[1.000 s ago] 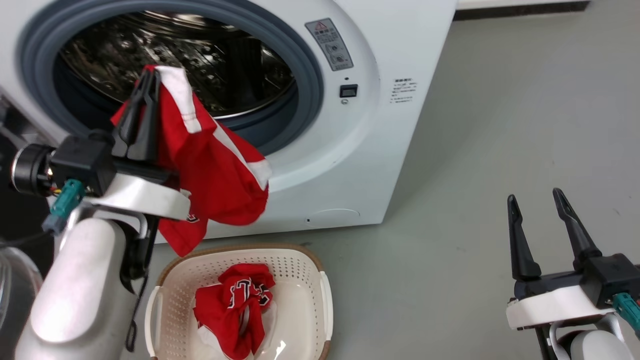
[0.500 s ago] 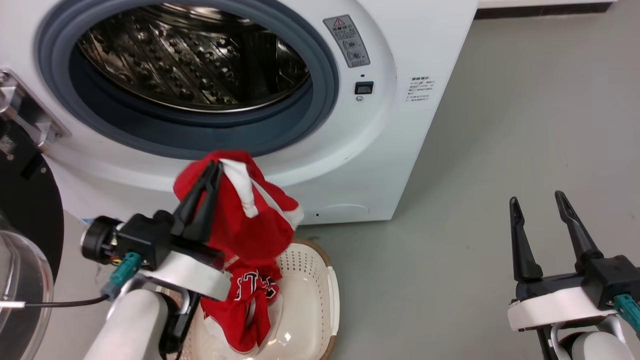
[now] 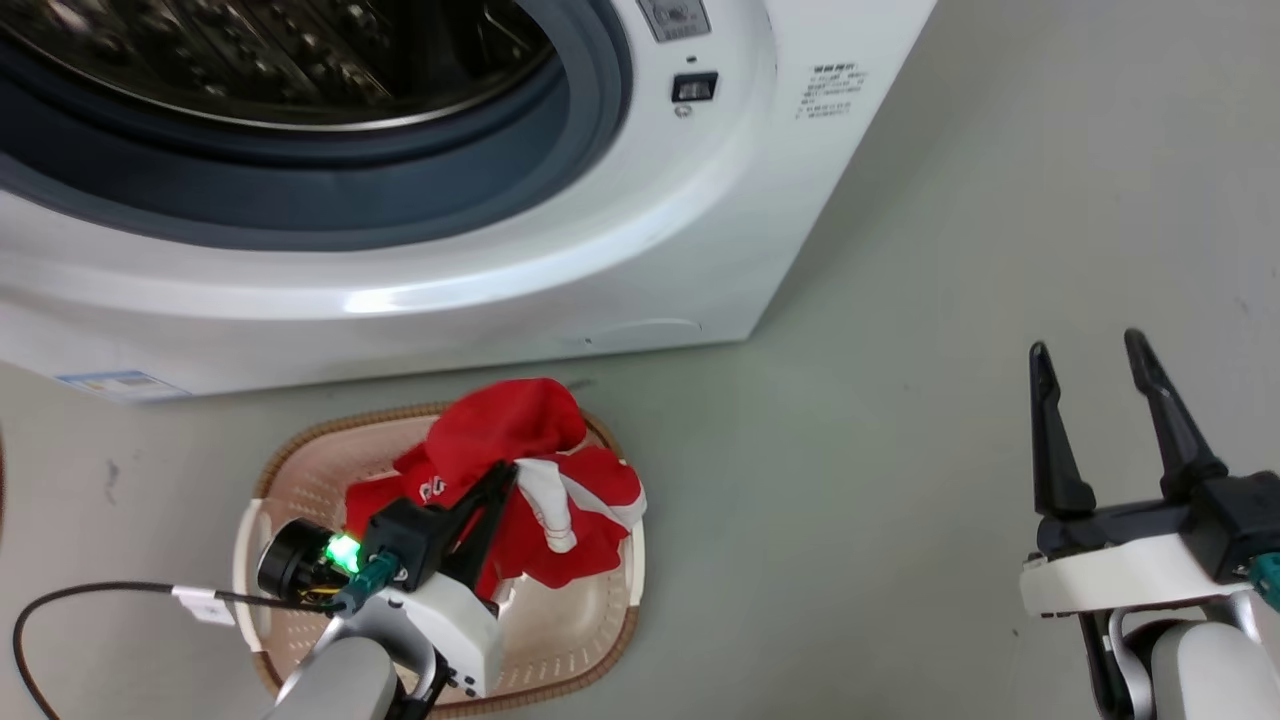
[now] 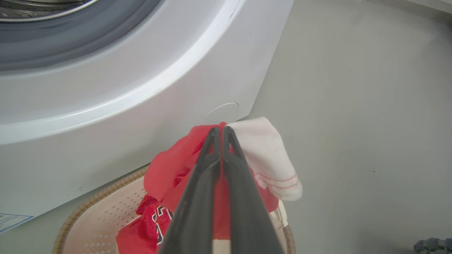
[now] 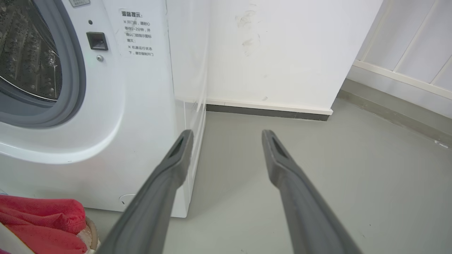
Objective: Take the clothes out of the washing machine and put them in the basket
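— Where are the clothes now, and what does your tool hold?

— My left gripper [image 3: 505, 472] is closed tight on one red jersey [image 3: 590, 485]; the two fingers press together with a fold of red cloth and white trim between the tips. It hangs low over the basket [image 3: 575, 625], which stands on the floor at 7 o'clock in my head view, just before the washing machine [image 3: 500, 270]. The other jersey [image 4: 155, 220], with the lettering, lies inside the basket. My right gripper [image 3: 1087, 345] is at 4 o'clock, wide open and empty.

— How does this cloth behave?

— I judge it light, thin and very soft. It has no shape of its own; it droops from the pinch and bunches. A pinch on a thick fold or on the hemmed trim should hold best, because a single smooth layer may slip.

— Any worry when you let go?

— Yes. At 3 o'clock from my fingertips the white part reaches the basket's rim, so it may drape outside.
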Robot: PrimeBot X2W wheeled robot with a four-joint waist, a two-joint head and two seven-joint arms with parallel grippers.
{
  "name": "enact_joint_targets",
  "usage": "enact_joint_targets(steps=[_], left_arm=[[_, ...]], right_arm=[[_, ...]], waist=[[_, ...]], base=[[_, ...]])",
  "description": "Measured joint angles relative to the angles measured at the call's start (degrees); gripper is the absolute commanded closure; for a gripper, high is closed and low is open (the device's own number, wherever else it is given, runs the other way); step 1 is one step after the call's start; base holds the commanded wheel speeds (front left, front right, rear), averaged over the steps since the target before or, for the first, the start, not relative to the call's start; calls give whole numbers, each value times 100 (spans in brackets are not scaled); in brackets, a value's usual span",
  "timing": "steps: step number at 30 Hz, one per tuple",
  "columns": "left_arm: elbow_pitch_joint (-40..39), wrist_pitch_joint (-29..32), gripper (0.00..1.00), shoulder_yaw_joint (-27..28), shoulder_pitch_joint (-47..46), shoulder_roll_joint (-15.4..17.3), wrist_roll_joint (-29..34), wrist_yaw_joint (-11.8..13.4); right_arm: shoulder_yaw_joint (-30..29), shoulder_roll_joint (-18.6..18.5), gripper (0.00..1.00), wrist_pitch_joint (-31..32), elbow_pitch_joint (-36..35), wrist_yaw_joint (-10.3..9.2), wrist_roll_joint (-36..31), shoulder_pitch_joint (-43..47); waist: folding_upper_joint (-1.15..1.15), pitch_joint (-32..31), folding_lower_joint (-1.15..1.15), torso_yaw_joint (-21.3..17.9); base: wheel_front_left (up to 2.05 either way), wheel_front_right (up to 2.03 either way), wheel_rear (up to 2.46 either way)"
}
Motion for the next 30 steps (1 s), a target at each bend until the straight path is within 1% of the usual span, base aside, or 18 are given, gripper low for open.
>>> enact_joint_targets(steps=[3, 5, 7, 10, 18, 23, 28, 29, 30], left_arm=[[426, 0, 100, -65, -298, 3, 1, -29], [708, -2, 100, -157, -583, 86, 179, -59], [1150, -2, 100, -209, -808, 170, 250, -64], [1642, -1, 100, -283, -1126, 204, 305, -75], [2507, -2, 100, -425, -1956, 269, 414, -98], [2998, -2, 100, -452, -2232, 325, 423, -99], [3409, -2, 100, -387, -2343, 322, 377, -99], [3463, -2, 61, -367, -2354, 322, 347, -99], [3488, -2, 0, -358, -2358, 313, 348, -99]], right_arm=[[10, -1, 0, 0, -82, 0, 55, -105], [36, -2, 0, 0, -157, 0, 96, -174], [66, -1, 0, 0, -210, 0, 96, -226], [54, -1, 0, 0, -278, 0, 109, -349], [35, -2, 0, 0, -445, 0, 263, -517], [141, -2, 0, 0, -485, 0, 331, -561], [201, -2, 0, 0, -490, 0, 356, -564], [211, -1, 0, 0, -485, 0, 356, -566], [212, -1, 0, 0, -472, 0, 356, -567]], waist=[[0, 293, 0, -89], [0, 509, 0, -146], [0, 736, 0, -200], [0, 1087, 1, -286], [0, 1936, 1, -530], [0, 2296, 1, -701], [0, 2479, 1, -836], [0, 2487, 1, -845], [0, 2477, 1, -846]], base=[[0, 0, 0], [0, 0, 0], [0, 0, 0], [0, 0, 0], [0, 0, 0], [0, 0, 0], [0, 0, 0], [0, 0, 0], [0, 0, 0]])
